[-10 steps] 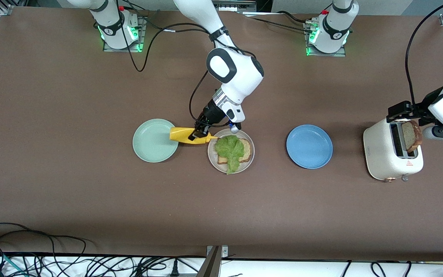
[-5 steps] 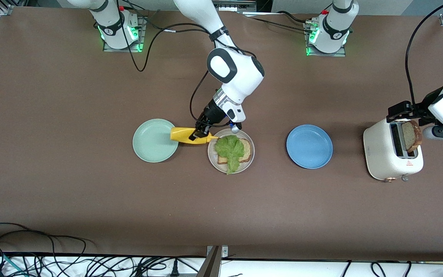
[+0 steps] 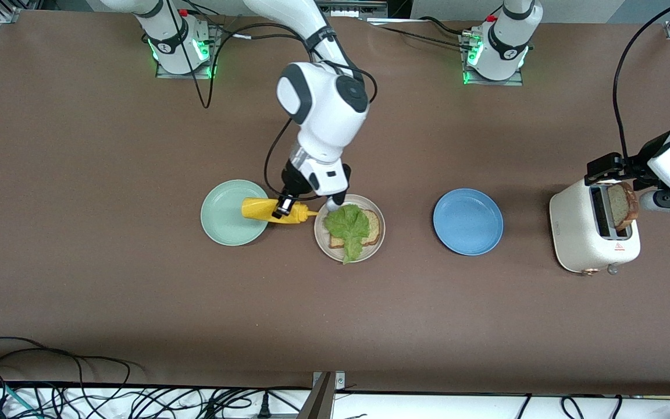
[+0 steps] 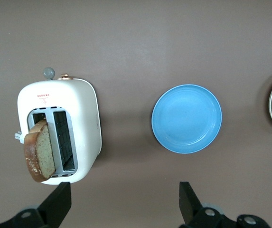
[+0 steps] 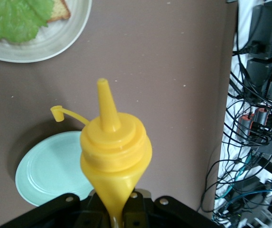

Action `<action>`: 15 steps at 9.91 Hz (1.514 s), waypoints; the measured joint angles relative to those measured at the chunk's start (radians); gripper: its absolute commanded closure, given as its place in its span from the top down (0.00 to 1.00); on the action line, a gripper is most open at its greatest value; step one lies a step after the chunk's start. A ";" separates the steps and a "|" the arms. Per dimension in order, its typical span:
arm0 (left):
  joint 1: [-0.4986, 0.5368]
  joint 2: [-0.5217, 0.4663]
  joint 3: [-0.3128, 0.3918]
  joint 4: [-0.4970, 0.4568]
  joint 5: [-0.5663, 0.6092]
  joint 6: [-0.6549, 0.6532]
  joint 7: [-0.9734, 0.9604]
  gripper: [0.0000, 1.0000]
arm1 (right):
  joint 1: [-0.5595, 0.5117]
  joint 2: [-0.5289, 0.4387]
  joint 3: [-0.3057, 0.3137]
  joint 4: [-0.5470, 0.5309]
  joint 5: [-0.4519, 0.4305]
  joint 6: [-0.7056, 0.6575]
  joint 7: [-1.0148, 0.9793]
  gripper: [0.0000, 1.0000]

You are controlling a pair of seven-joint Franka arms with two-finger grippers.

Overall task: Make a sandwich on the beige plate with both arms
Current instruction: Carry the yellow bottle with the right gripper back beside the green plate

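Change noted: over the last second my right arm swung its wrist back toward the mint-green plate, and the yellow squeeze bottle went with it. Its nozzle, just over the beige plate rim before, now sits off the plate's edge, above the gap between the two plates. My read: the sauce pass is finished or called off, and the bottle is heading away.

Right end effector: pinching the bottle's body, bottle lying near horizontal, its cap dangling by the tether.

Bread slice and lettuce leaf lie on the beige plate, unmoved.

Left end effector: fingers spread wide, hovering over the toaster, waiting. Second slice stands in its slot, ungrasped.
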 measured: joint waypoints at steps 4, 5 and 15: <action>0.000 0.001 0.000 0.000 0.000 0.000 0.000 1.00 | -0.065 -0.061 -0.089 -0.060 0.302 -0.031 -0.122 0.00; 0.000 0.001 0.000 0.000 0.000 0.000 0.000 1.00 | -0.107 -0.075 -0.092 -0.072 0.364 -0.032 -0.177 0.00; 0.001 0.000 0.000 0.000 0.000 0.000 0.000 1.00 | -0.477 -0.178 -0.091 -0.290 0.918 -0.248 -0.872 0.00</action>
